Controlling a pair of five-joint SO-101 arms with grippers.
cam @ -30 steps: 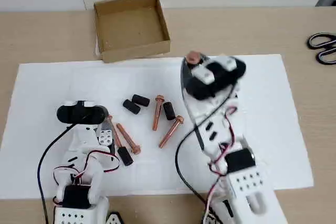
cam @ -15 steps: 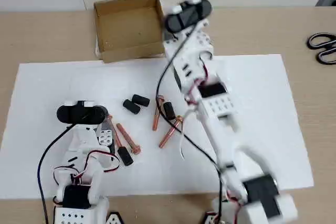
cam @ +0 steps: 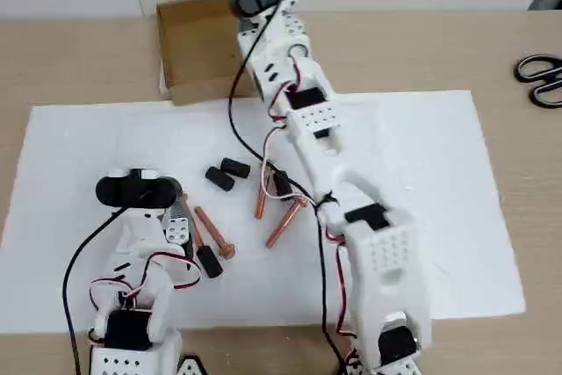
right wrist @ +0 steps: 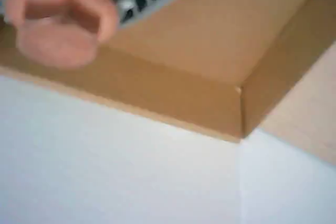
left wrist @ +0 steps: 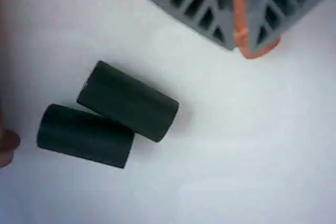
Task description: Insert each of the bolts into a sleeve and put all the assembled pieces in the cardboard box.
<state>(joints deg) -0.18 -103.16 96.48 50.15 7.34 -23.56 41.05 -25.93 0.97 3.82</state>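
Note:
The cardboard box [cam: 198,50] stands at the back of the table, and my right arm stretches out to it. My right gripper [cam: 255,17] hangs over the box's right side, shut on a copper bolt [right wrist: 58,22] whose head sticks out above the box wall [right wrist: 173,103]. My left gripper [cam: 182,215] sits low at the front left, jaws shut on another copper bolt [left wrist: 242,35]. Two black sleeves [left wrist: 110,114] lie side by side just ahead of it. Loose bolts [cam: 263,191] [cam: 285,221] [cam: 213,233] and sleeves [cam: 283,184] [cam: 208,261] lie mid-sheet.
A large white paper sheet [cam: 439,155] covers the wooden table. Scissors [cam: 540,76] lie at the far right edge. The right arm's links cross the middle of the sheet, right next to the loose bolts.
My right arm has swung from the middle of the sheet up and left to the cardboard box, carrying its bolt. The left arm has not moved.

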